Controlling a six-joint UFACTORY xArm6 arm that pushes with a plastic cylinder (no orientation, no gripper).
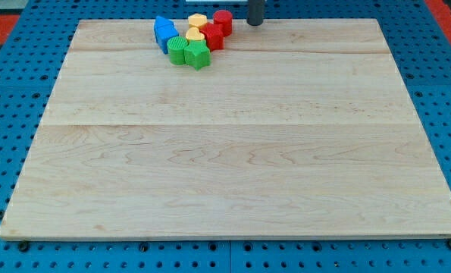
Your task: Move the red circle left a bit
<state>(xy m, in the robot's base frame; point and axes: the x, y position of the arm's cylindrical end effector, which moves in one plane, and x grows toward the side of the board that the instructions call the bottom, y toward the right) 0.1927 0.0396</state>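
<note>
At the top of the wooden table, the blocks sat bunched together. Leftmost was the blue block, then the green circle and green block, the yellow blocks and a red block. The red circle stood at the cluster's right edge. My tip rested just right of it, apart, apparently placed to shove it leftward. There was no gripper to open or close.

The tool's tip stands just right of the circle, which heads the block cluster.
</note>
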